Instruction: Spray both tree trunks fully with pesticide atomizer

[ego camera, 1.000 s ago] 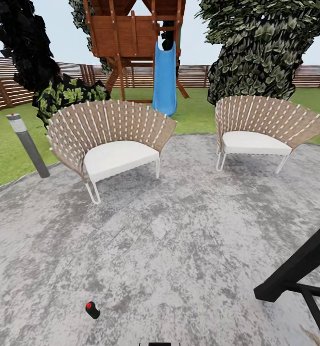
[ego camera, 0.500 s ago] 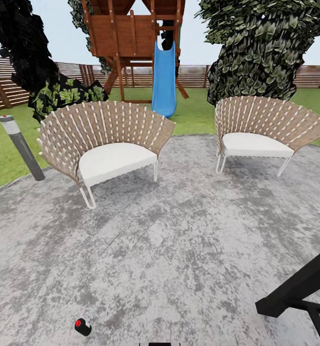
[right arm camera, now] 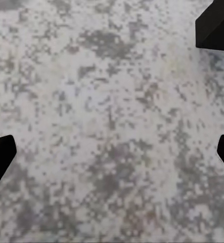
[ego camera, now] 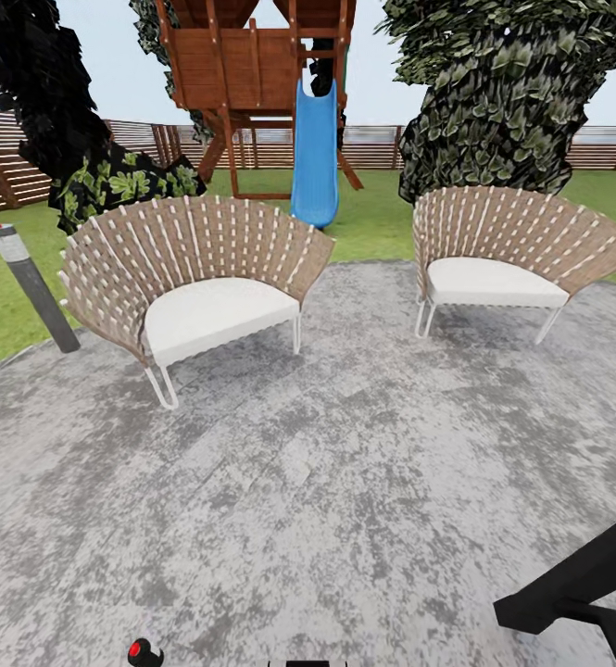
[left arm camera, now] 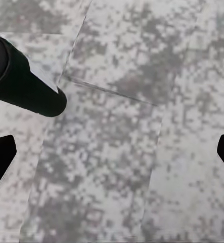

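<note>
The pesticide atomizer (ego camera: 144,651), a small black bottle with a red cap, lies on the grey stone patio at the bottom edge of the head view. In the left wrist view a black cylinder (left arm camera: 23,81), seemingly that same bottle, lies on the paving beyond my left gripper (left arm camera: 112,152), which is open and empty. My right gripper (right arm camera: 112,152) is open too, over bare paving. The garden lawn (ego camera: 382,222) and its slatted fence (ego camera: 372,146) lie beyond the patio. Mottled dark-green foliage (ego camera: 502,93) rises behind the right chair. The tree trunks are hidden.
Two woven fan-back chairs (ego camera: 192,278) (ego camera: 502,255) stand ahead on the patio. A grey lamp post (ego camera: 31,287) is at the left edge, a black cypress-like tree (ego camera: 39,83) behind it. A wooden play tower with a blue slide (ego camera: 315,148) stands further back. A black frame (ego camera: 576,584) juts in at bottom right.
The camera has moved forward: the atomizer has slid down to the head view's bottom edge, and the left chair and lamp post have shifted left.
</note>
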